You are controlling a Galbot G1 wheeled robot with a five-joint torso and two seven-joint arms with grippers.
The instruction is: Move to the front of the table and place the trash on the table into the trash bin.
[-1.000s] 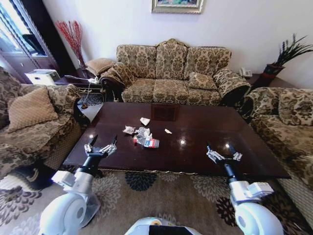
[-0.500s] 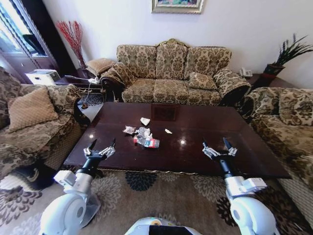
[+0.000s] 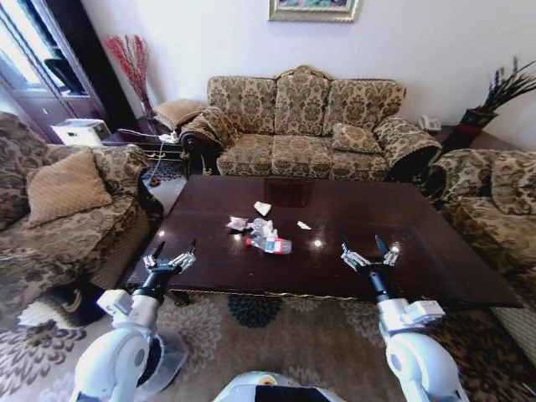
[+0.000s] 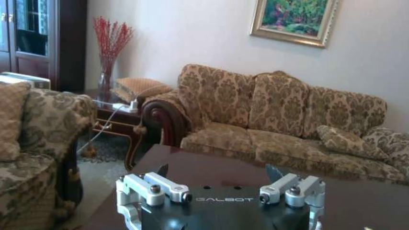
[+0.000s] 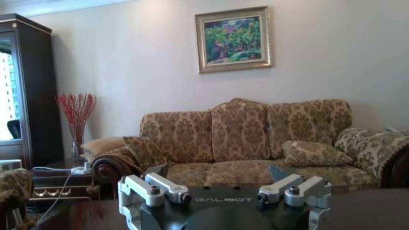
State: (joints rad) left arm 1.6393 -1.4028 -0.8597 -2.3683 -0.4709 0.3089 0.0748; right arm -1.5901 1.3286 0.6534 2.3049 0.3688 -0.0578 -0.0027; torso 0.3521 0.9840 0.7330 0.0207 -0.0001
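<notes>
The dark glossy table (image 3: 402, 226) stands right in front of me. Near its middle lies the trash: crumpled white paper scraps (image 3: 238, 223) and a small clear bottle (image 3: 272, 244) with a red-and-blue label. My left gripper (image 3: 170, 255) hovers open over the table's front left corner. My right gripper (image 3: 366, 251) hovers open over the front edge, right of the trash. Each wrist view looks across the table (image 4: 211, 165) to the sofa, with its own gripper open: left (image 4: 219, 171), right (image 5: 219, 171). A pale translucent shape (image 3: 167, 360) sits behind my left arm; I cannot tell whether it is the trash bin.
A patterned three-seat sofa (image 3: 306, 126) stands behind the table. An armchair (image 3: 59, 209) flanks it on the left and another sofa (image 3: 502, 201) on the right. A dark side table (image 3: 146, 138) with cables sits at the back left. A patterned rug (image 3: 276, 335) covers the floor before the table.
The whole picture has shifted right, so the camera has moved. My right gripper has come a little inward over the table edge. The trash lies as before.
</notes>
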